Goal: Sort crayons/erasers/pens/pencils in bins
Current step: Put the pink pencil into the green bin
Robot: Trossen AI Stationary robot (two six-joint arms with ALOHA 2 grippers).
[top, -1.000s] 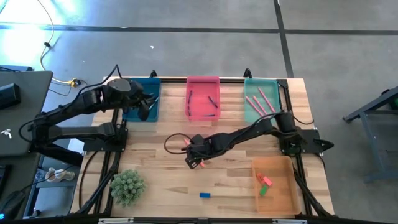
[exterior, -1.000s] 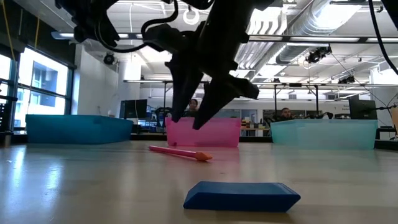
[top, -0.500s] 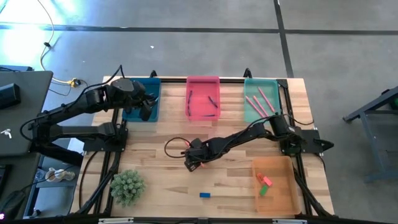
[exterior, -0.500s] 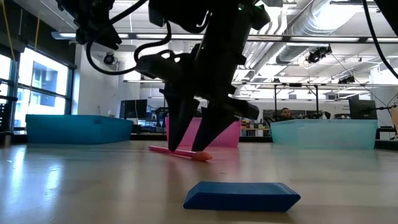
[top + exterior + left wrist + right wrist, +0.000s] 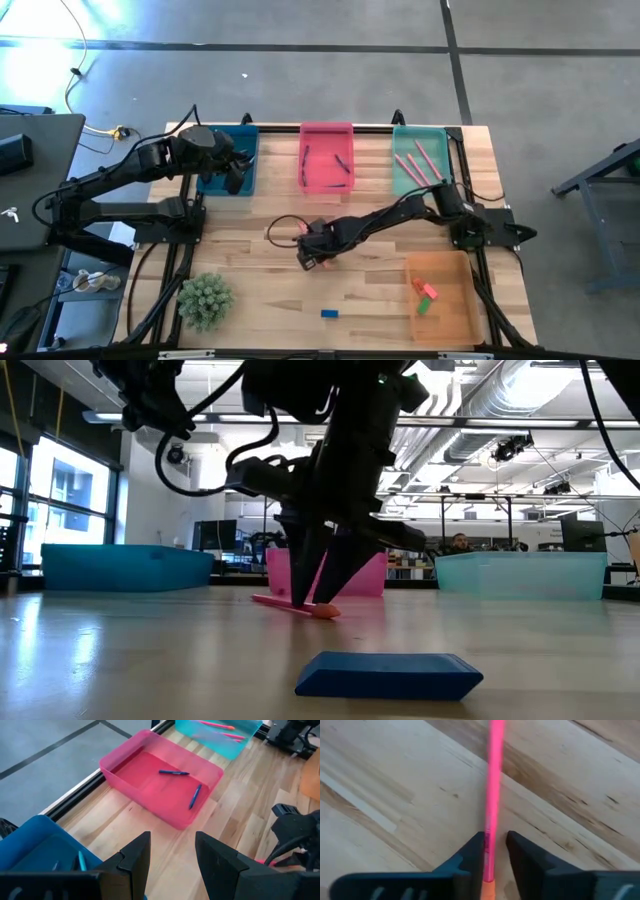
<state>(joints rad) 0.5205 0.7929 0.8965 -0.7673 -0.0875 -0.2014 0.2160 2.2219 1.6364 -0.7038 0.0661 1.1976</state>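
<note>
Pink and stiff, the pencil [image 5: 492, 795] is lying at centre frame in the high view, being closed in on near its orange end by the right gripper [image 5: 318, 598]. Light and slick, it is probably best gripped mid-shaft. The left gripper [image 5: 172, 857] is being held open over the blue bin [image 5: 228, 160].

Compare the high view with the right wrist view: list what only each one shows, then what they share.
Only the high view: the four bins, the blue eraser, the plant, the left gripper over the dark blue bin.
Only the right wrist view: both fingers flanking the pink stick.
Shared: the right gripper, the table.
</note>
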